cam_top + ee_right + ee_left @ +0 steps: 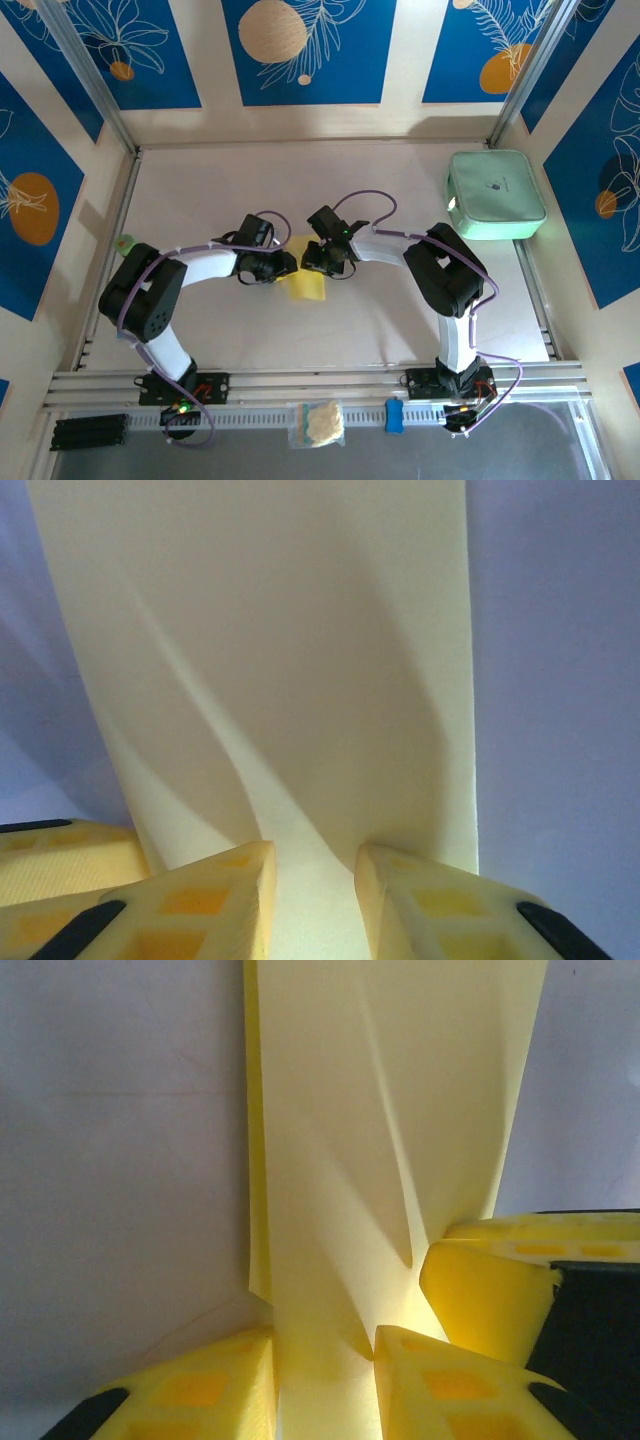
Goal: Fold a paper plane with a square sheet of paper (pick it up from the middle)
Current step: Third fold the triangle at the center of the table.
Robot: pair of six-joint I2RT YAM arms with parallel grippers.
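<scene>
The square sheet of paper (306,287) is pale yellow and partly folded, lying mid-table between both grippers. My left gripper (288,266) comes at it from the left and my right gripper (318,262) from the right, tips nearly meeting. In the left wrist view the paper (340,1160) lies nearly flat under the left gripper (325,1380), with shadows running to the jaws; a right finger (485,1285) presses beside it. In the right wrist view the paper (280,660) lies flat under the right gripper (315,900). Both look partly open on the sheet. No finished plane shape is visible.
A mint-green rounded case (496,194) sits at the back right of the table (200,190). On the front rail lie a cream wad in a clear bag (320,423) and a small blue piece (395,415). A small green item (124,243) rests at the left edge.
</scene>
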